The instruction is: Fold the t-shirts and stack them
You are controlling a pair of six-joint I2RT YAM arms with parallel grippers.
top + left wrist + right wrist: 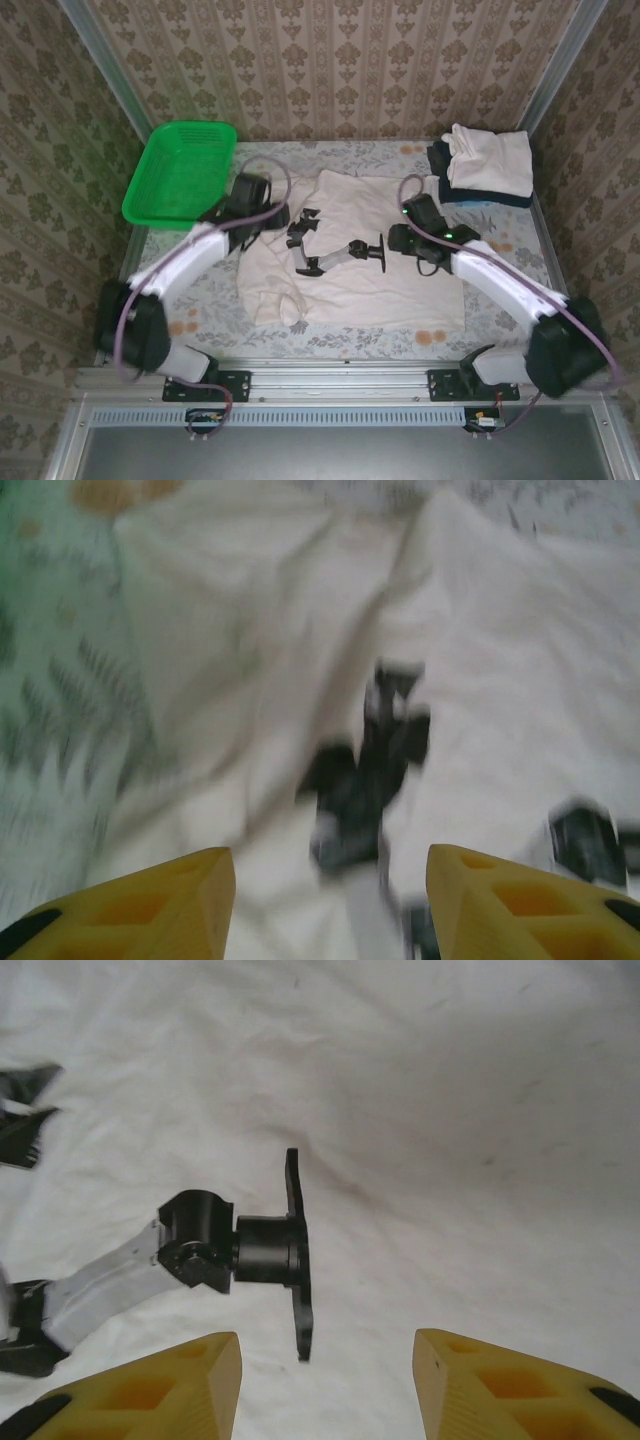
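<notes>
A cream t-shirt (370, 295) lies spread flat just right of the green basket (182, 170), with a black and grey robot arm printed on it. Farther right of the basket, a folded cream shirt (492, 160) sits on a folded navy shirt (440, 160). The left gripper (328, 855) and right gripper (328, 1338) hover over the spread t-shirt, jaws apart and holding nothing.

Black jointed robot-arm print lies just ahead of left end effector (330, 910) and right end effector (325, 1390); flat t-shirt (450, 1110) bearing it passable.
</notes>
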